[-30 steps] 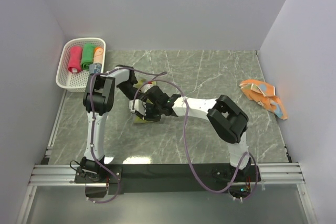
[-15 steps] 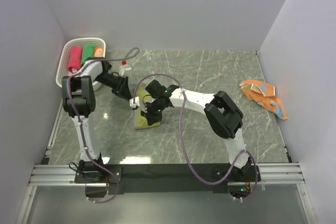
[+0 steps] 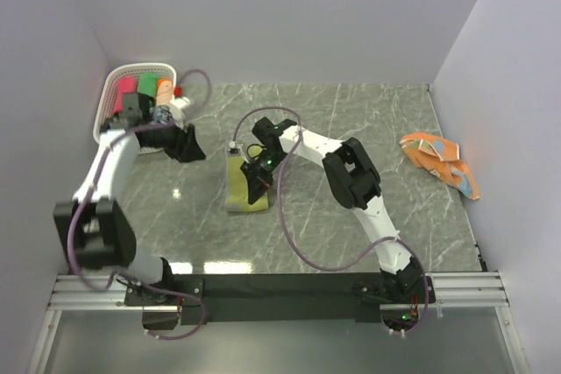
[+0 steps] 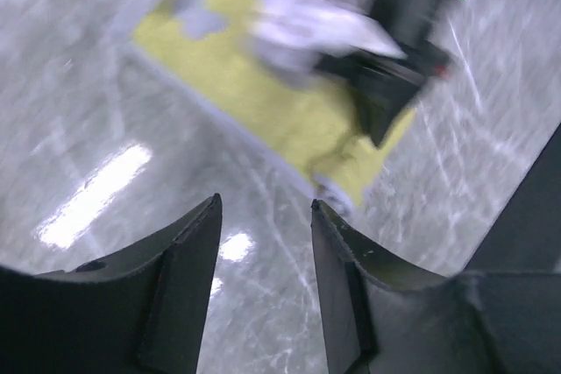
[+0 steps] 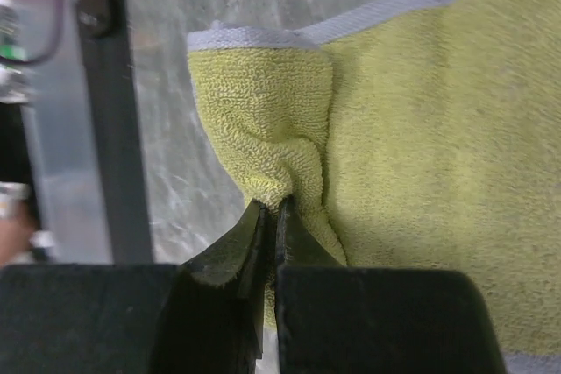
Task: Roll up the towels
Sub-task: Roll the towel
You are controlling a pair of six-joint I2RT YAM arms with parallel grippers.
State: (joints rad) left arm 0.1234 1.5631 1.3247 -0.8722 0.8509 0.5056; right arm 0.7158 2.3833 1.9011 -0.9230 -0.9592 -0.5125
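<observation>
A yellow towel (image 3: 235, 192) lies flat on the marble table, left of centre. My right gripper (image 3: 253, 187) sits over its right side. In the right wrist view the right gripper (image 5: 270, 209) is shut on a pinched-up fold of this yellow towel (image 5: 421, 129), near its white-hemmed corner. My left gripper (image 3: 189, 144) hangs left of the towel and near the basket. Its jaws stand open with nothing between them in the left wrist view (image 4: 263, 209), where the yellow towel (image 4: 263, 102) shows blurred ahead. An orange towel with light-blue marks (image 3: 443, 162) lies crumpled at the far right.
A white perforated basket (image 3: 107, 120) stands at the back left corner, holding rolled pink (image 3: 126, 95), green (image 3: 145, 89) and orange (image 3: 165, 89) towels. Grey walls close in the table on three sides. The right arm's cable (image 3: 289, 234) loops over the table's middle.
My left arm swung away from the yellow towel toward the basket and its jaws opened. My right gripper shut on the towel's fold. The towel still lies spread out.
</observation>
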